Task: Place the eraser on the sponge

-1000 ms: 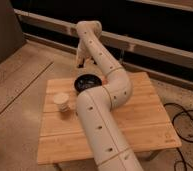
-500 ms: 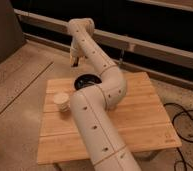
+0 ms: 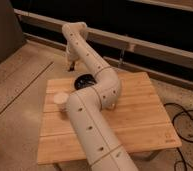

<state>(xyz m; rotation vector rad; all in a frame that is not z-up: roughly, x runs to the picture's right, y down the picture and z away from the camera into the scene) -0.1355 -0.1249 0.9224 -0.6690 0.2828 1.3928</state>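
My arm (image 3: 97,125) has swung toward the left of the frame within the last second. My gripper (image 3: 70,65) now hangs in the upper left, past the far edge of the table (image 3: 140,115) and above the floor rather than the board. My fingers are closed tight, but I cannot tell whether anything sits between them. I see neither the eraser nor the sponge. My arm covers the middle of the table, and only a white cup (image 3: 61,98) and a dark round dish (image 3: 84,81) show beside it. So whether the eraser lies on the sponge stays hidden from me.
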